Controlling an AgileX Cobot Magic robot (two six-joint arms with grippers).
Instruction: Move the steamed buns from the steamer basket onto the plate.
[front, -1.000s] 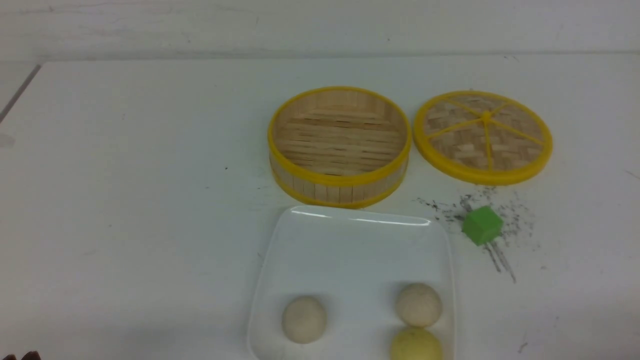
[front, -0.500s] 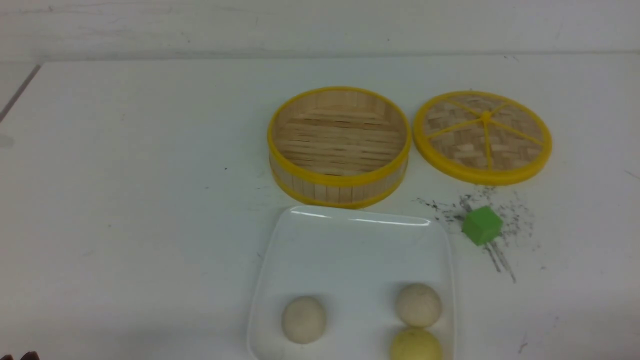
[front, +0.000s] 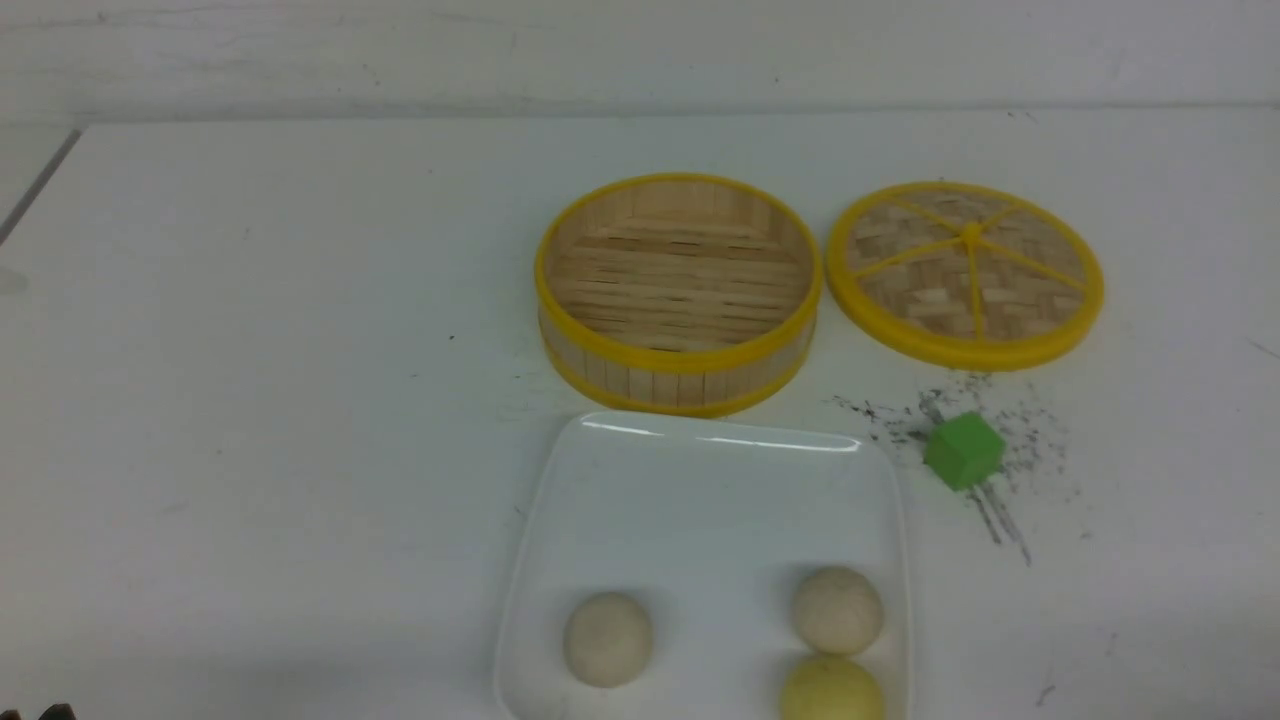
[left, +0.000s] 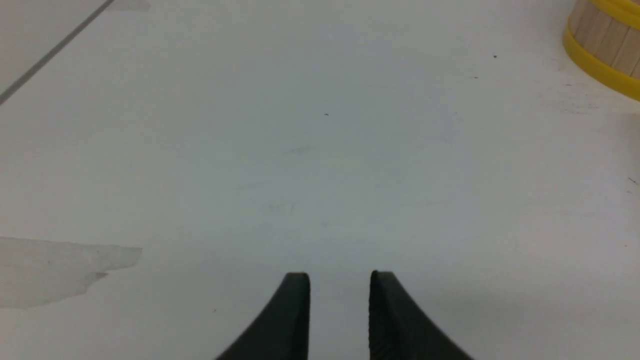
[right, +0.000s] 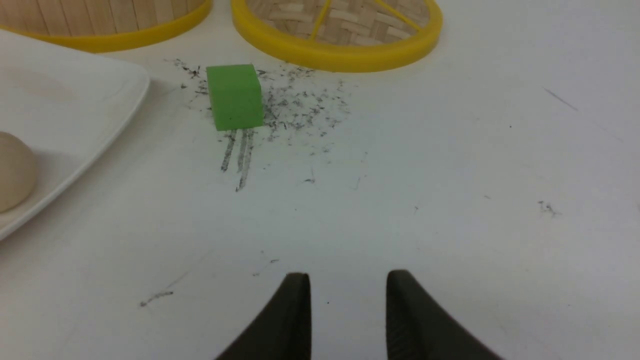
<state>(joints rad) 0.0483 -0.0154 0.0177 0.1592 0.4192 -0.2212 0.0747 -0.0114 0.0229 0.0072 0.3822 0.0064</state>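
A: What do I see, left to right?
B: My left gripper (left: 340, 280) hangs parted, holding nothing, over the white surface (front: 250, 400). The round bamboo-slat steamer basket (front: 679, 375) holds nothing; three small round steamed buns (front: 608, 639) lie on the glossy white square plate (front: 700, 490). My right gripper (right: 348, 281) is parted, holding nothing.

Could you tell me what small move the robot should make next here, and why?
Probably none beyond keeping both arms parked clear. The steamer basket shows only its bare slatted floor, and all three steamed buns lie on the plate. The left claw and right claw are open over bare table, holding nothing.
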